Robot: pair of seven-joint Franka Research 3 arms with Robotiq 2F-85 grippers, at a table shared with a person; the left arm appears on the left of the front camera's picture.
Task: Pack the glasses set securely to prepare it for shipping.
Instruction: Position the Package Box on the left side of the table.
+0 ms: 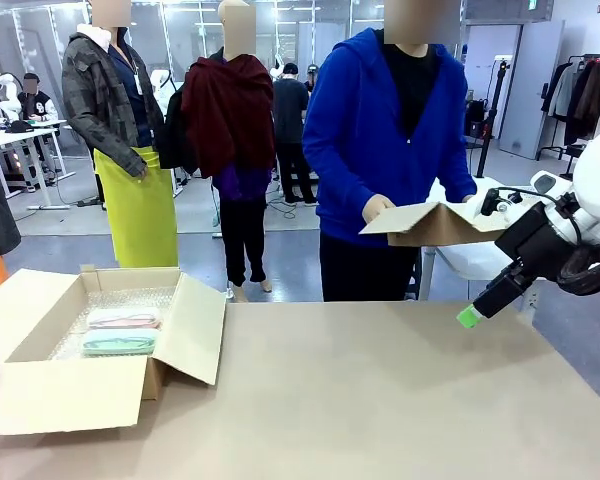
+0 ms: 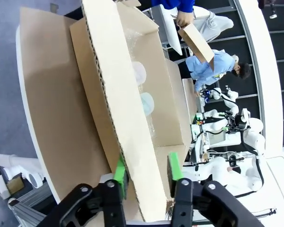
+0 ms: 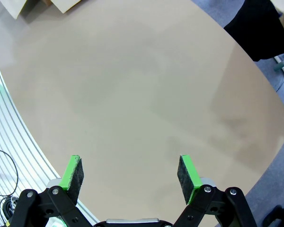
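The right gripper (image 3: 130, 172) has its jaws spread wide with nothing between them, hovering over bare table (image 3: 132, 85). In the front view it (image 1: 470, 316) hangs above the table's right far edge. The left gripper (image 2: 146, 172) has its jaws set on either side of a cardboard flap (image 2: 128, 118), one green pad on each face; whether the pads press the flap, I cannot tell.

The tan table (image 1: 380, 390) spans the front view. On its left part sits an open cardboard box (image 1: 90, 350) lined with bubble wrap, its flaps folded outward. A person in a blue hoodie (image 1: 380, 130) stands at the far side, holding a second cardboard box (image 1: 435, 222) in both hands.

Inside the open box lie the two glasses cases side by side, with a small gap between them: the pale pink case (image 1: 125, 318) farther from the robot, the mint green case (image 1: 120, 342) nearer.
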